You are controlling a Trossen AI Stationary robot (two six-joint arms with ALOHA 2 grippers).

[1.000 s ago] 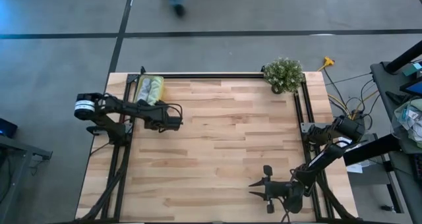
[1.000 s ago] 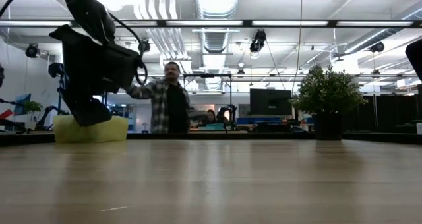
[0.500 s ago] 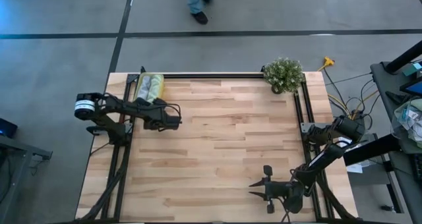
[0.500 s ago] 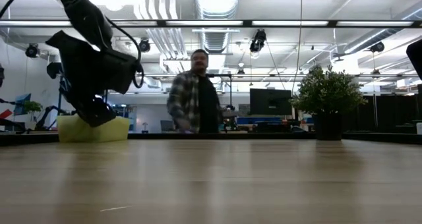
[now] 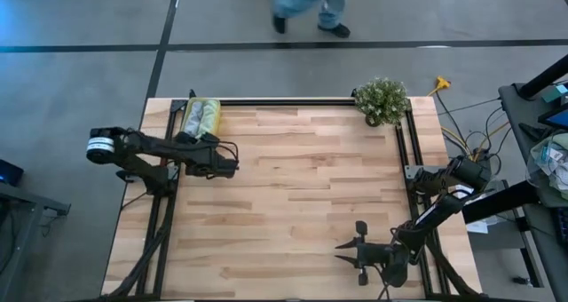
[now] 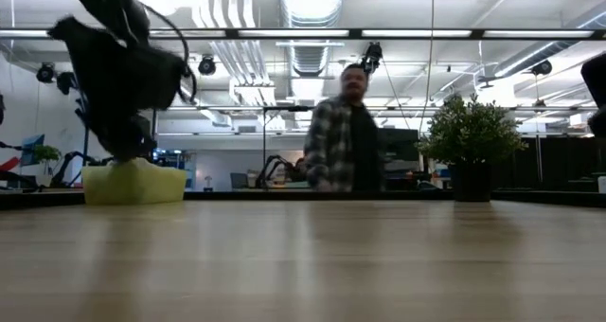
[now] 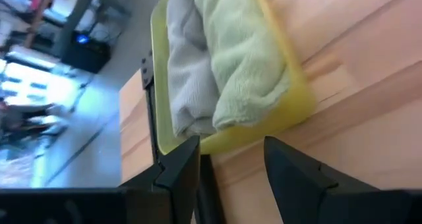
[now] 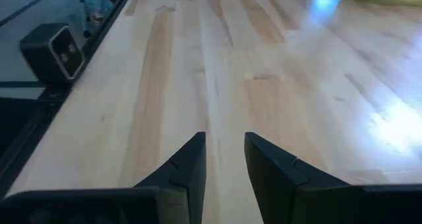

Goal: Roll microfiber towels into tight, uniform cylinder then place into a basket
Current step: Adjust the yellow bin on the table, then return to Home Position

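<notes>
Materials and finishes on my rig

I log: table (image 5: 302,186) of pale jointed wood planks, smooth with a soft satin sheen; basket (image 7: 300,95) of translucent yellow plastic, smooth-walled; light green towel (image 7: 241,49) and grey-blue towel (image 7: 188,85), both fluffy, matt cloth with a nubbly pile; left gripper (image 7: 227,168) and right gripper (image 8: 224,161) fingers of dark matt plastic; frame rails (image 5: 404,151) of black metal; potted plant (image 5: 382,99) leafy, matt.

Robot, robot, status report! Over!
Left claw open, empty, beside basket. Right claw open, empty, parked at near edge. Both towels in basket. Nothing blocking.
</notes>
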